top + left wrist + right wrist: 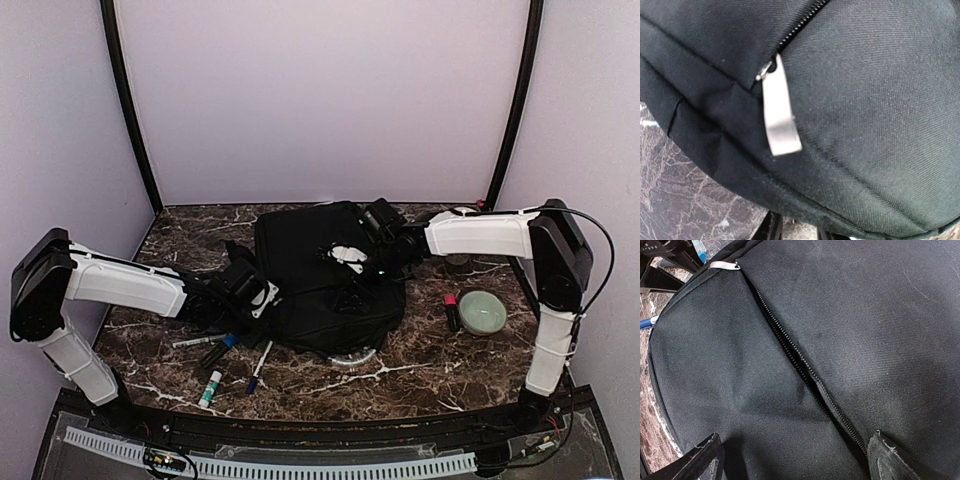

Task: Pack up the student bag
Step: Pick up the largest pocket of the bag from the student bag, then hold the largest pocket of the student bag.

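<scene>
Lying flat, student bag [300, 250] shows one grey zip pull [780, 115].

large black soft fabric backpack [305, 300]: plain black, fine diagonal weave, black zip teeth
flat silver metal zip pull [780, 115]: matt pale grey
dark brown marble tabletop [430, 370]: irregular white veining
round pale green ceramic bowl [482, 312]: plain, unpatterned
</scene>
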